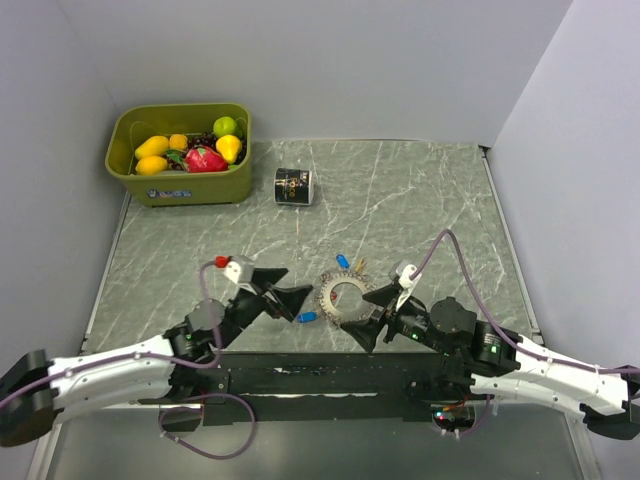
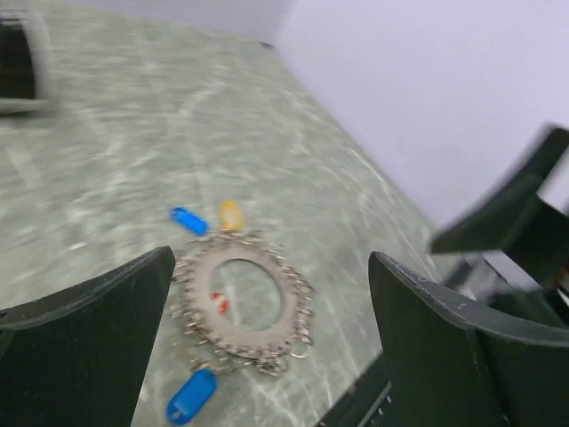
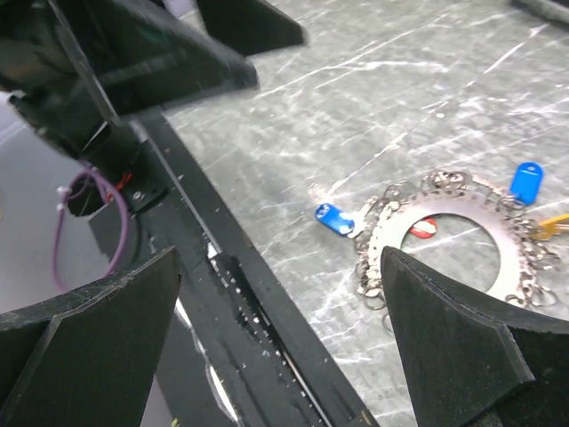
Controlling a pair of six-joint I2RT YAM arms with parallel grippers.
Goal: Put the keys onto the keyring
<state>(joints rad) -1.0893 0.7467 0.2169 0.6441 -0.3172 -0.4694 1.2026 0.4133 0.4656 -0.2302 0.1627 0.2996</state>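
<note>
The keyring (image 1: 331, 281), a flat silver ring fringed with small loops, lies on the table between both grippers. It also shows in both wrist views: keyring (image 2: 289, 294), keyring (image 3: 388, 233). A blue-headed key (image 1: 307, 317) lies at the ring's near-left edge, touching its loops: blue-headed key (image 2: 191, 396), blue-headed key (image 3: 336, 219). Another blue key (image 1: 342, 261) and a yellow one (image 1: 359, 266) lie at its far edge. A small red piece (image 2: 219, 302) lies inside the ring. My left gripper (image 1: 300, 282) is open just left of the ring, holding nothing. My right gripper (image 1: 362, 315) is open at the ring's near right.
A small black can (image 1: 294, 186) lies on its side at the back of the table. A green basket (image 1: 180, 190) of toy fruit stands at the back left. The black base rail (image 3: 258, 311) runs along the near edge below the ring.
</note>
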